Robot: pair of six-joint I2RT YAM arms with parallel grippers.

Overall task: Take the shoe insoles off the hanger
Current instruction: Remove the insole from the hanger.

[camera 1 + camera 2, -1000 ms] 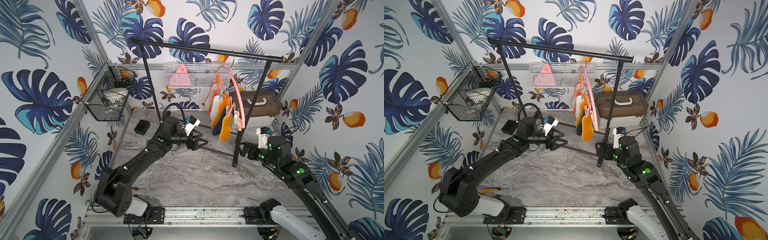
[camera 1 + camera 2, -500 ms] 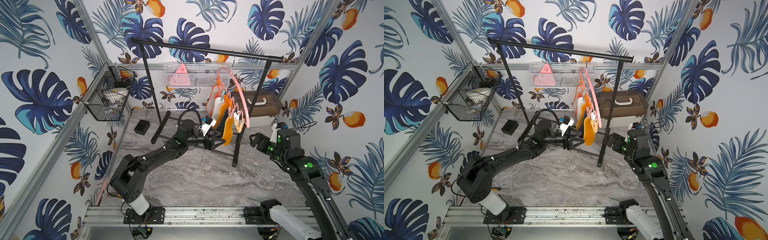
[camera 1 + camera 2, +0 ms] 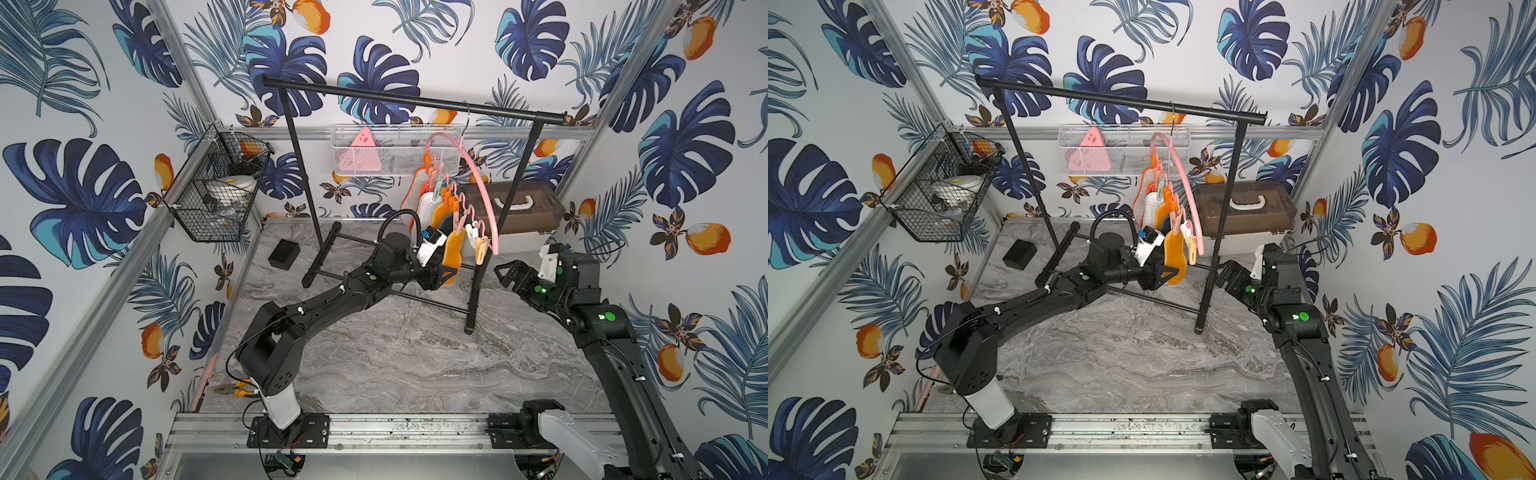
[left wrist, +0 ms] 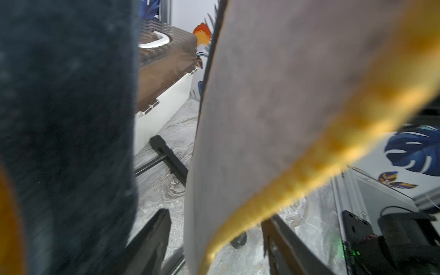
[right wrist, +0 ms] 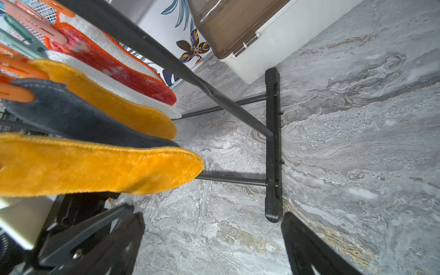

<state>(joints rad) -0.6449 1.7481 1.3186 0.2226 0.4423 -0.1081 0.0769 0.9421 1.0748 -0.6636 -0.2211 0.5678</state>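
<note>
Fuzzy, matt cloth is noted on the orange insole (image 5: 95, 164) — smooth plastic is recorded on the pink hanger (image 3: 490, 216).

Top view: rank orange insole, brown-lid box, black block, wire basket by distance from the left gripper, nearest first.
1. orange insole: hanging on the hanger, its lower end between the jaws of the left gripper.
2. box: behind the rail, by the back wall.
3. black block: on the floor, off to the left.
4. wire basket: raised on the left wall.
</note>
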